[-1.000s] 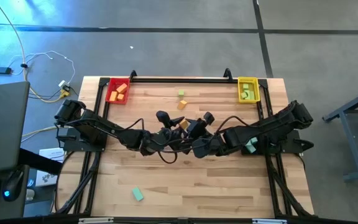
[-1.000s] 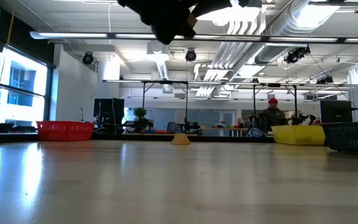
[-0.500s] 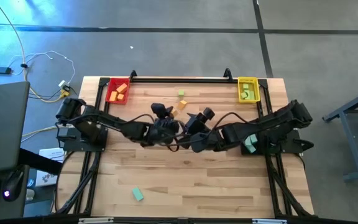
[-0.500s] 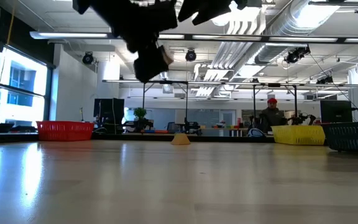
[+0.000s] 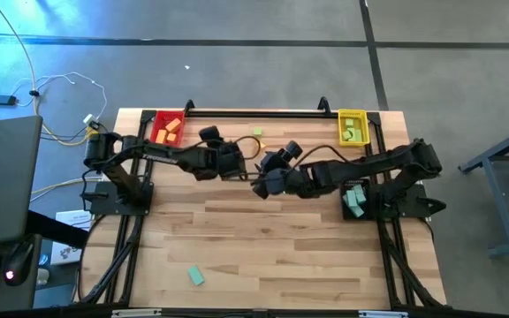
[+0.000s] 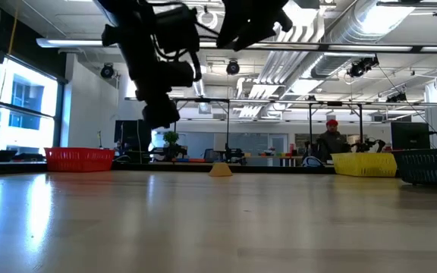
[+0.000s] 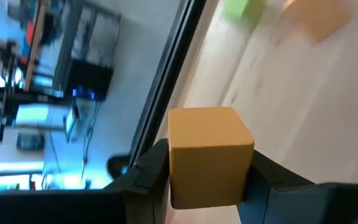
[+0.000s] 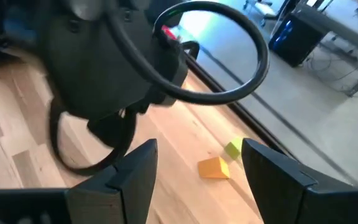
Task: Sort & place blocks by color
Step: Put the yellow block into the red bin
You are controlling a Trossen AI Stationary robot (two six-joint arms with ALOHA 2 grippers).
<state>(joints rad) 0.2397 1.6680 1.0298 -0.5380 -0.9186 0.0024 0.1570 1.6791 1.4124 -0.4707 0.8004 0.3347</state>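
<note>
Left end effector (image 7: 209, 180) moved toward red tray (image 5: 156, 139).

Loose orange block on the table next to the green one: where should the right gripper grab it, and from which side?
Probably straight down from above: the orange block lies flat on the table, top clear. Close the right gripper, now open, on the two side faces not facing the green block, which sits close beside it but apart.
</note>
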